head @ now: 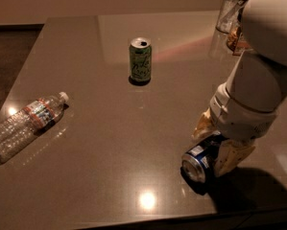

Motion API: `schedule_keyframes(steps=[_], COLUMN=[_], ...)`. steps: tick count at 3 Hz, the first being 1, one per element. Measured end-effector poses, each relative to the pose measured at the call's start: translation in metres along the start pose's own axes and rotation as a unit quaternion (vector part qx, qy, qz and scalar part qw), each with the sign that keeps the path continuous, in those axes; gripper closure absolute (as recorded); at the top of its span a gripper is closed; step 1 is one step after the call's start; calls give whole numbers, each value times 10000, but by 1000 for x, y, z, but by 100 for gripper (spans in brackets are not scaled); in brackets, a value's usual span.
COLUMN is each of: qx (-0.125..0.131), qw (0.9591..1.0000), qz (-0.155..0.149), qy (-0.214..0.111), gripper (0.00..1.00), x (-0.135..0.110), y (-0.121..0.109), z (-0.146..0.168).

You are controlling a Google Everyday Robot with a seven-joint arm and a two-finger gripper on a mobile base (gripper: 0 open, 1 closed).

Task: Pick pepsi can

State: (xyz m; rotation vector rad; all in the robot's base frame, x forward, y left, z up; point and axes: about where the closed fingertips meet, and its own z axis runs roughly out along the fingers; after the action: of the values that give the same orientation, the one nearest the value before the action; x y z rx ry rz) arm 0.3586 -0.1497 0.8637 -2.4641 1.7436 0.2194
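lying on its side near the front right edge of the bench (109, 176), the pepsi can (199, 161) shows its silver end to the camera. the tool (214, 149) is down over it, half open, one pale finger off each flank (closing on the can). a green can (140, 60) stands upright farther back, and a plastic bottle (25, 123) lies at left.
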Motion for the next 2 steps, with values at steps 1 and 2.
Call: schedule_keyframes(steps=[1, 2], qx=[-25, 57], qw=[10000, 9998], qz=[40, 157], qy=[76, 48], gripper=[71, 95], x=[0, -2], y=[-3, -20], z=[-4, -23])
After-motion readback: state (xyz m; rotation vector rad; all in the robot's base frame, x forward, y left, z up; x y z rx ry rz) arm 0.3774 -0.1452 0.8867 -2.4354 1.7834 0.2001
